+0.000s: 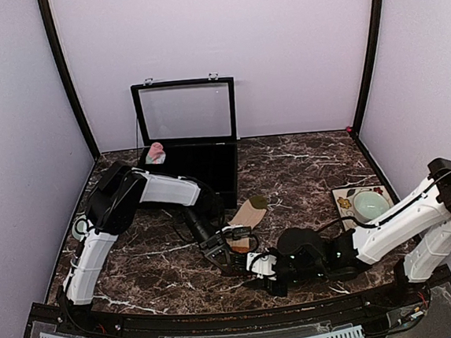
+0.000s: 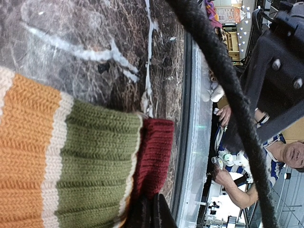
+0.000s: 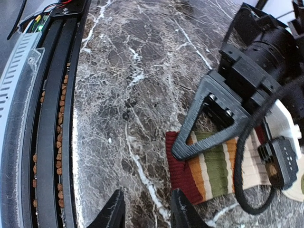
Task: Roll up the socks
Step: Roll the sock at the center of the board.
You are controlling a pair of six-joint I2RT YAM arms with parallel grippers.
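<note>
Marble table (image 1: 305, 170) under tan sock (image 1: 249, 212), lilac walls (image 1: 294, 44).

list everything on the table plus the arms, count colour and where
tan sock: 1, tan with orange, olive and cream stripes and a maroon cuff; flat at the table's centre
pink sock: 1 bundle, pink; inside the case, back left corner
case: 1, black, glass lid up; back of the table
bowl: 1, pale green; right side, on the mat
mat: 1, cream with a flower pattern; right side
round object: 1, whitish; left edge, partly hidden, unclear what
table: 1, dark marble
left gripper: 1, black; shut on the tan sock's cuff end
right gripper: 1, black; open, near the cuff over bare table
</note>
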